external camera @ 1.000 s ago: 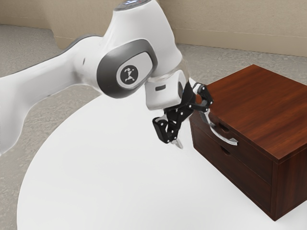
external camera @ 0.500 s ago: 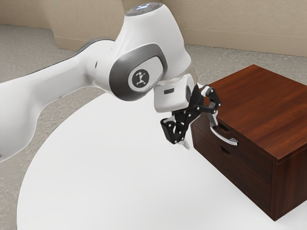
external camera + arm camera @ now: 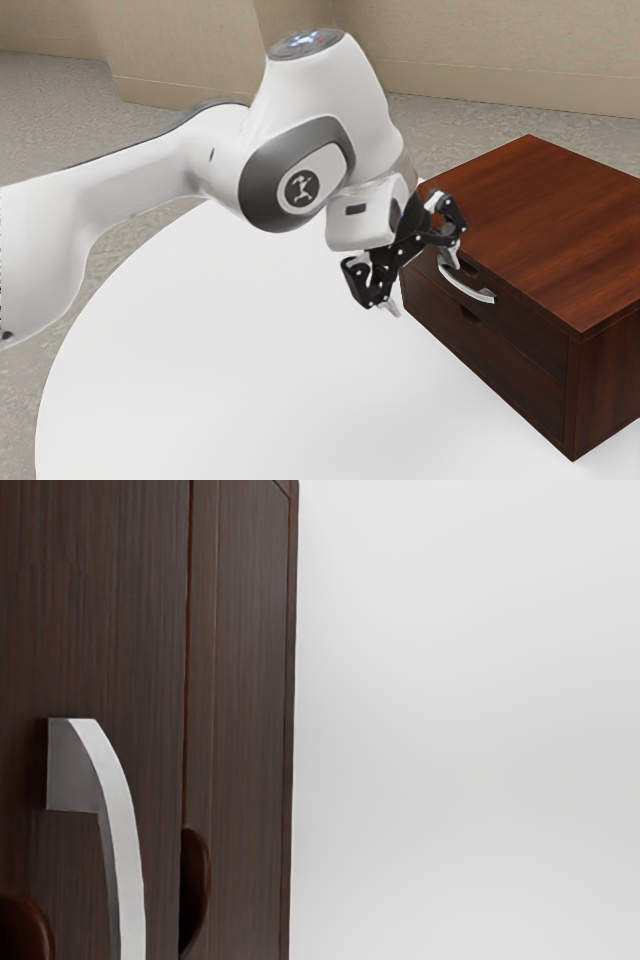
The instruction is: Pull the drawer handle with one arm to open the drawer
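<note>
A dark wooden cabinet (image 3: 540,215) with two drawers stands on the white round table (image 3: 220,380) at the exterior view's right. The top drawer (image 3: 515,318) looks flush with the cabinet front and carries a curved silver handle (image 3: 468,283). My black gripper (image 3: 418,281) is open right at the drawer front. Its upper finger rests near the handle's near end and its lower finger hangs just off the cabinet's corner. Up close, the wrist view has the handle (image 3: 105,810) arching over the top drawer front (image 3: 100,620), beside the lower drawer (image 3: 240,680).
The lower drawer (image 3: 500,365) has a small recessed pull. My large white arm (image 3: 250,170) spans the table from the exterior view's left. Open table surface (image 3: 460,730) lies beside the cabinet. Grey carpet and a beige wall surround the table.
My arm has moved toward the exterior view's right, bringing the open gripper from a short way off the cabinet up to the drawer handle's near end. The drawer has not moved.
</note>
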`<state>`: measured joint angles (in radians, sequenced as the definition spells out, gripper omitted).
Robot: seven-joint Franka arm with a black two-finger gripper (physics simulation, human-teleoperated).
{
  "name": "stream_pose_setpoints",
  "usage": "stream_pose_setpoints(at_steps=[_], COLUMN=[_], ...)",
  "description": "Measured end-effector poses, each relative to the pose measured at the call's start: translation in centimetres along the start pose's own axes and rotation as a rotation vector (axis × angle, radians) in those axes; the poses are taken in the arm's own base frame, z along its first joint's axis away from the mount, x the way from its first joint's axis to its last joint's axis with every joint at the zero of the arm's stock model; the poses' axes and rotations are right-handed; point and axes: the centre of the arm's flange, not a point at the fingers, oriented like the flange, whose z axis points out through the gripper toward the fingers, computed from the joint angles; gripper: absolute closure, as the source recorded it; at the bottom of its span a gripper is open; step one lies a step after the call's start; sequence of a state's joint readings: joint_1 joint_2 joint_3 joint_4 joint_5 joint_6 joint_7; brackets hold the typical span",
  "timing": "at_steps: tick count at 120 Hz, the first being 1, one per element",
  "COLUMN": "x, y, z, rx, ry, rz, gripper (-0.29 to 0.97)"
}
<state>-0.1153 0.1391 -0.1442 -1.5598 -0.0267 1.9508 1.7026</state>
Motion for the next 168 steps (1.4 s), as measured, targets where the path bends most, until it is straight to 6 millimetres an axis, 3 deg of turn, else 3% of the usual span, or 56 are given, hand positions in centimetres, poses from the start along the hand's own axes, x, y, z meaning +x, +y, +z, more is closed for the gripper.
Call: stream_pose_setpoints(at_steps=[168], x=[-0.1], y=[0.3], z=[3.7], rx=[0.059], ry=[-0.002], rz=[0.039], gripper=[0.00])
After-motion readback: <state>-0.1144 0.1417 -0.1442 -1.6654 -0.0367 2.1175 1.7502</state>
